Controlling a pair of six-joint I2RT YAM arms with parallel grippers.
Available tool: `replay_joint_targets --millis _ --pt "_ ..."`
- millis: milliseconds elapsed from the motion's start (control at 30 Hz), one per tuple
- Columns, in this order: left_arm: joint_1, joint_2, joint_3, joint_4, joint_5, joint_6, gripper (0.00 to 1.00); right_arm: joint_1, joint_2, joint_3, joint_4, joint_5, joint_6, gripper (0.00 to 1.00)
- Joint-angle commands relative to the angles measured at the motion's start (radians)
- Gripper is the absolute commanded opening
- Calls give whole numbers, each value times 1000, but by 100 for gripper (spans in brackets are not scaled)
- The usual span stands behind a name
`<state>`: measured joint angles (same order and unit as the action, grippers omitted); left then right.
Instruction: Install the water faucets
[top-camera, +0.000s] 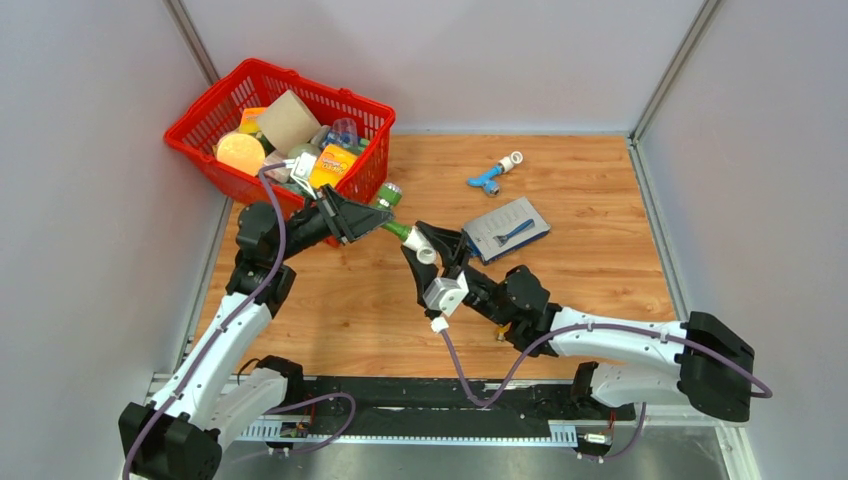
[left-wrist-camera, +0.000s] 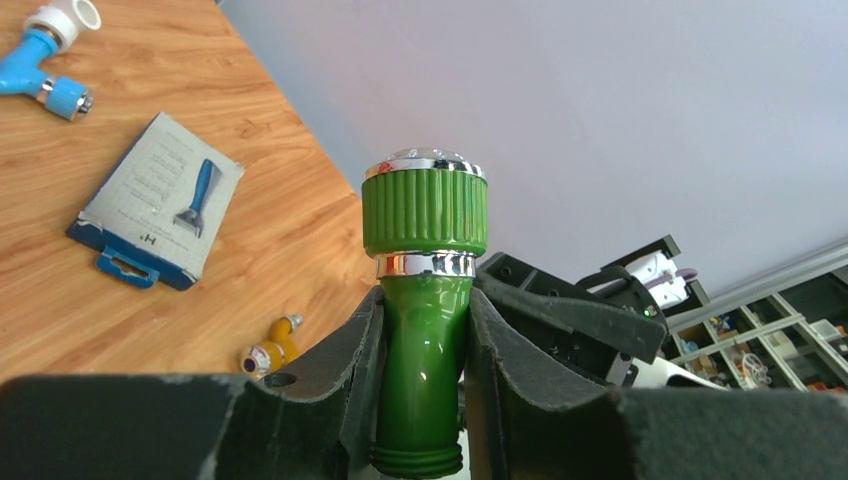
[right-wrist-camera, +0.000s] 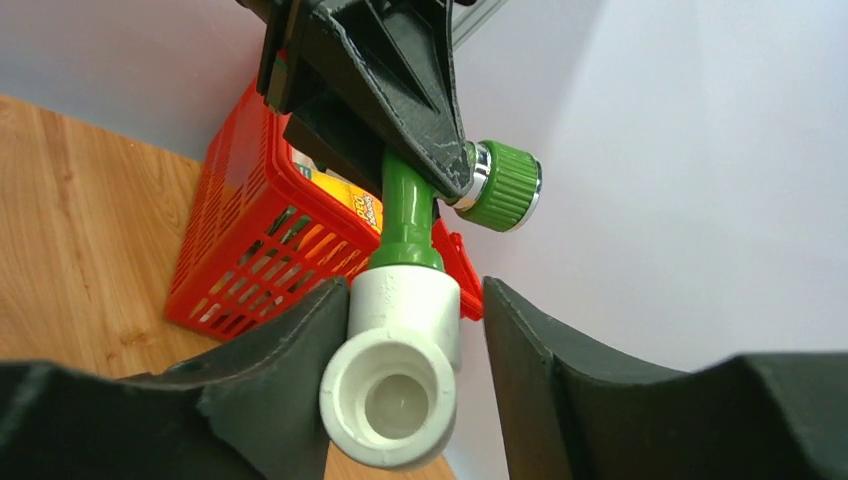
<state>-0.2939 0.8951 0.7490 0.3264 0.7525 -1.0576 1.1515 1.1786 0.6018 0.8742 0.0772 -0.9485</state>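
Note:
My left gripper is shut on the green faucet, gripping its body below the ribbed knob. The faucet's threaded end sits in a white elbow fitting. My right gripper brackets that elbow with its jaws open: the left finger touches it and the right finger stands off with a gap. The blue faucet, joined to its own white elbow, lies at the back of the table. The orange-yellow faucet lies loose on the wood beside my right arm.
A red basket full of assorted items stands at the back left, just behind my left gripper. A flat grey razor packet lies right of the grippers. Grey walls close in the table on three sides.

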Motion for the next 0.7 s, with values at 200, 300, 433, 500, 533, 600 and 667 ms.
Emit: replay_joint_targets --millis 200,300,433,500,533,600,667 --pt "-1 -16 32 209 53 15 0 -61 -23 133 -164 -161 324 21" --pt "-1 -18 24 325 94 39 0 -165 -36 150 -182 -310 584 13" --pt "-1 -33 15 469 149 97 0 -343 -11 164 -117 -545 1027 0" --pt "-2 -42 19 525 188 155 0 -398 22 180 -98 -606 1213 0" --pt "-1 -50 23 545 212 165 0 -426 42 188 -80 -646 1299 0" --pt "-2 -61 27 600 255 202 0 -473 93 210 -41 -712 1520 0" --pt "-2 -74 35 625 293 235 0 -513 154 237 -5 -763 1762 0"
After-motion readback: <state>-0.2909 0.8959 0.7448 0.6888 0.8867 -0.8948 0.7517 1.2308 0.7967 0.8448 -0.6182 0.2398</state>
